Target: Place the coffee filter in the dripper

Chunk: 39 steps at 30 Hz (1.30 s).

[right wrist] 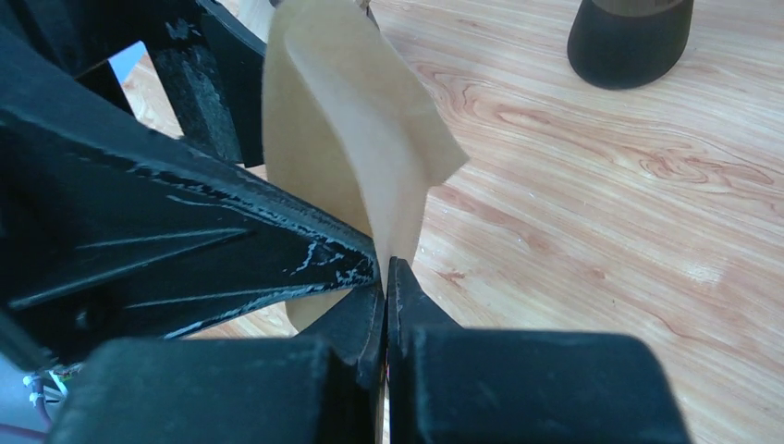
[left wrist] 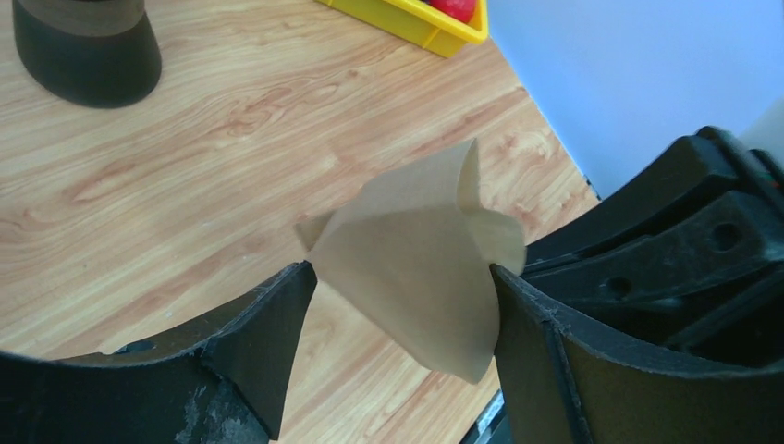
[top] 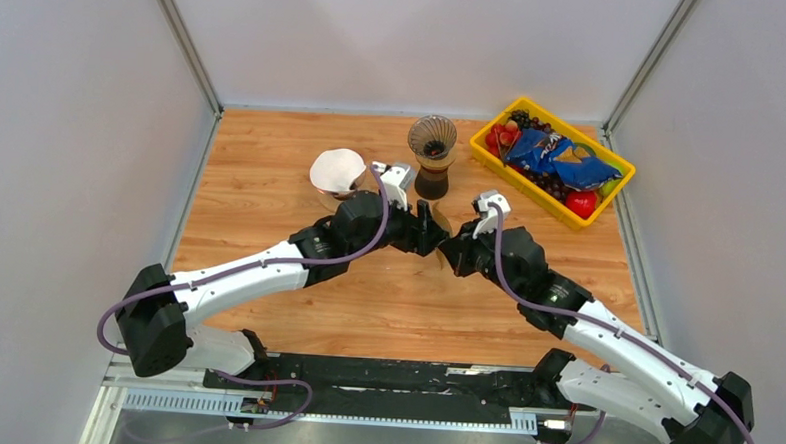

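Wood-grained desk [top: 272, 157] is being enclosed by plain grey walls, and the brown coffee filter [left wrist: 416, 268] is being held in the air above its middle, between both arms. The right hand [right wrist: 388, 268] is being kept fully closed, pinching one edge of the paper. The left hand [left wrist: 402, 268] is being kept wide, one finger at each side of the filter; whether they are pressing it cannot be told. The filter's long axis is being kept roughly across the line between the hands. The dripper [top: 433, 139] is standing just beyond the hands, at the far side, and the left hand is judged slightly nearer. On the blue packet [top: 562, 164] in the yellow tray [top: 492, 156] no writing can be read.
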Each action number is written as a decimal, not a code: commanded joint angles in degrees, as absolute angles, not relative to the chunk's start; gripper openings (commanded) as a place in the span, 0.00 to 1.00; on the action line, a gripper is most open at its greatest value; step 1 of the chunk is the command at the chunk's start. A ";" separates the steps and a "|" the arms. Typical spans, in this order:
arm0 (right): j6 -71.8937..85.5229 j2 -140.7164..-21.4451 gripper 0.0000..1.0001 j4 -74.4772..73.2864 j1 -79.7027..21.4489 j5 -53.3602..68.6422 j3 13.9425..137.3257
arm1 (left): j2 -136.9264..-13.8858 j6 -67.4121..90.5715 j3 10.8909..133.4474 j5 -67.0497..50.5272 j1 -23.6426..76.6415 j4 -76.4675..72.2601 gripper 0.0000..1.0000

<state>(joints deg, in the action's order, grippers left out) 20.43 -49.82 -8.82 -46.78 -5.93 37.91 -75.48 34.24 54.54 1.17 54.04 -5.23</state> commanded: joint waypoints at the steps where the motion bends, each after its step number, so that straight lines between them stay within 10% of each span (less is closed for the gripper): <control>1: 19.79 -47.54 0.00 -6.15 -46.77 -5.77 39.74 | -75.46 33.11 56.26 5.75 54.96 -2.01 0.78; 15: 19.91 -47.96 0.00 -7.18 -46.80 -7.69 39.81 | -75.43 34.02 57.03 17.97 54.94 3.86 0.65; 27: 22.34 -50.84 0.00 -7.29 -46.76 -14.58 39.55 | -75.98 36.81 58.41 15.39 55.00 6.03 0.13; 39: 25.22 -50.91 0.00 -9.43 -46.84 -26.05 39.15 | -78.07 36.42 61.65 20.60 55.38 14.19 0.05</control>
